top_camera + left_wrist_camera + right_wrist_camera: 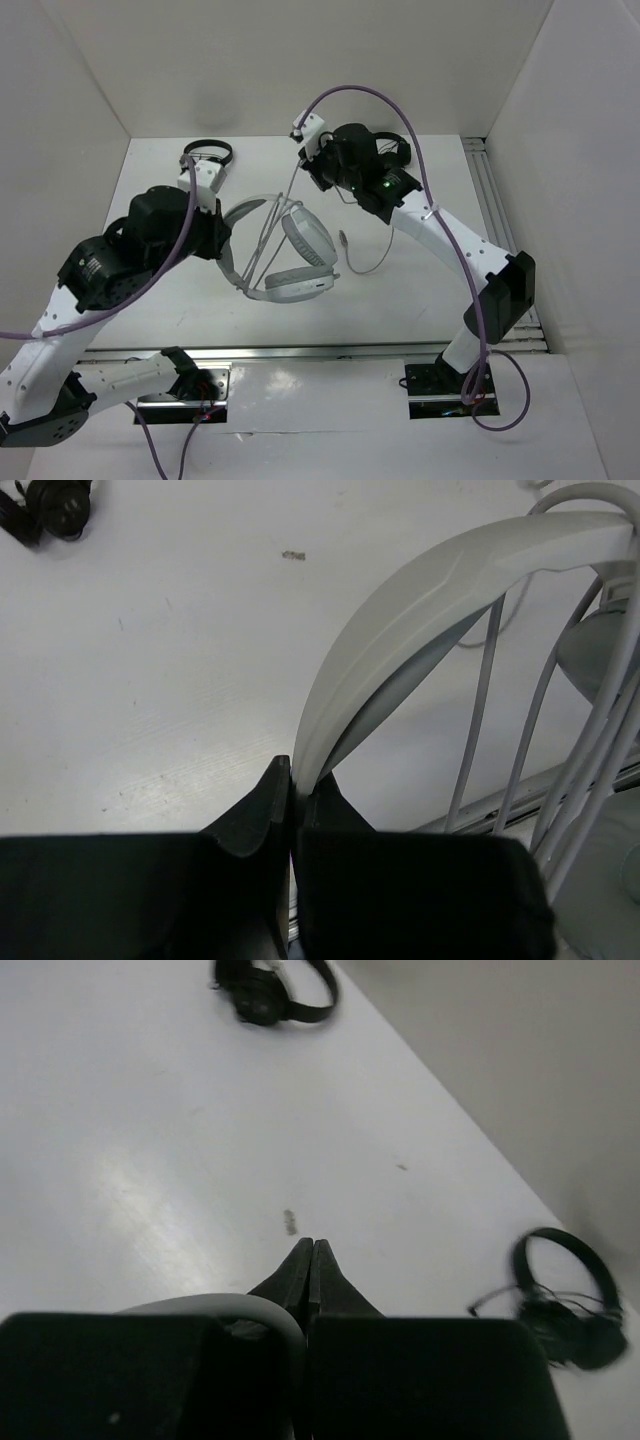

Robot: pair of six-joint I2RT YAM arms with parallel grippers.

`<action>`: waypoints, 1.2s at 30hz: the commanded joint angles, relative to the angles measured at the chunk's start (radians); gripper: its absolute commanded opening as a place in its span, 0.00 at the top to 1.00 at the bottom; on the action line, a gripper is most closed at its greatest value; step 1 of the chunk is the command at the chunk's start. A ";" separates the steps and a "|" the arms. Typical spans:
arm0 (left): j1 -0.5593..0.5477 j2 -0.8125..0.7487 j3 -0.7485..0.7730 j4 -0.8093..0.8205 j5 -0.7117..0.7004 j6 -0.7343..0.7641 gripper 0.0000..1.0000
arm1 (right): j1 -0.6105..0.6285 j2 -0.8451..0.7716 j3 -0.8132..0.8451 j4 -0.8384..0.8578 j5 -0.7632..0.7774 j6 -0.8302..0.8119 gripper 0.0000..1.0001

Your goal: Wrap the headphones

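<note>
Left gripper (292, 780) is clamped on the headband end of the large white and light-grey over-ear headphones (300, 262), mid-table between the arms. Right gripper (312, 1250) has its jaws together. The thin pale cable (476, 720) runs up toward it, can't tell if pinched. Matte white table (400, 300), lightly scuffed. White enclosure walls (300, 60). Aluminium rail (320, 351) along near edge. Two small black headphones (275, 985) lie at the far side.

headphones (300, 283): over table (400, 300) centre | headset A (262, 1002): back left | headset B (590, 1340): back right, seemingly partly hidden
</note>
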 commanded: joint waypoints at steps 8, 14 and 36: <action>-0.012 0.037 0.279 0.181 0.037 -0.141 1.00 | -0.028 0.017 -0.464 0.770 -0.612 0.584 0.99; -0.012 0.096 0.420 0.164 -0.107 -0.273 1.00 | 0.042 0.233 -0.569 1.310 -0.726 0.862 0.96; 0.454 0.611 0.787 0.035 0.044 -0.276 1.00 | 0.228 0.370 -0.916 1.777 -0.673 1.040 0.90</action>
